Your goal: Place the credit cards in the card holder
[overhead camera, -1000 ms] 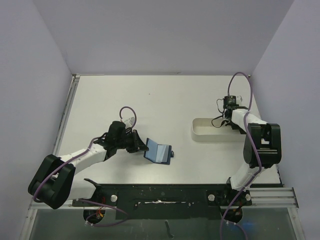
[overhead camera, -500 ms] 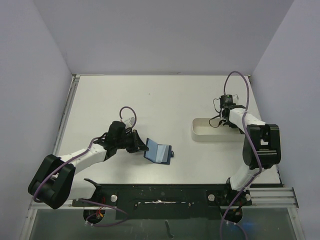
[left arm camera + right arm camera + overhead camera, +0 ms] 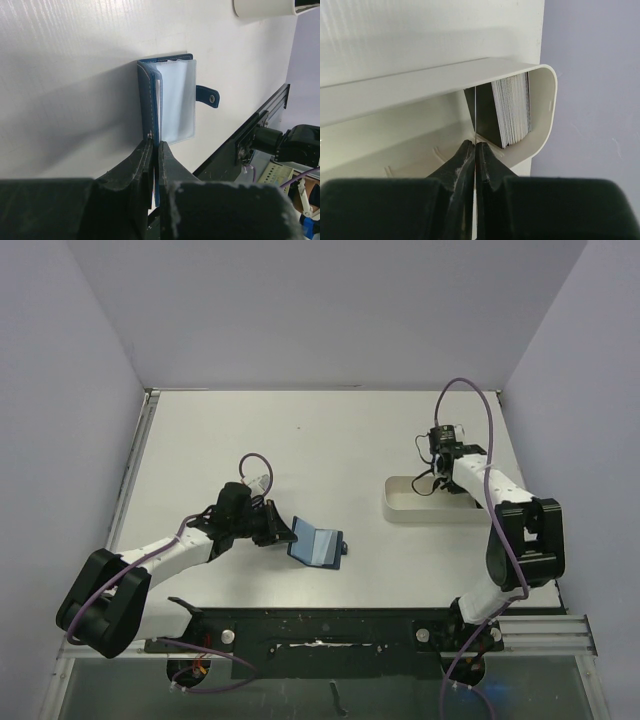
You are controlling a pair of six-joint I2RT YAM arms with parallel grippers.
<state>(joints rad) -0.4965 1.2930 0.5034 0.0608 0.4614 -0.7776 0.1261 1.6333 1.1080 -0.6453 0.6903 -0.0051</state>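
1 card holder [image 3: 167, 102]: left end effector [image 3: 155, 145] grips; 1 card [image 3: 475, 115]: right end effector [image 3: 475, 145] grips

White table [image 3: 300, 450], matte, plain. Open navy card holder [image 3: 318, 544] rests on it towards the near edge, slightly left of centre, one flap raised off the surface. White oblong tray [image 3: 392, 502] sits on the right side, well apart from the card holder
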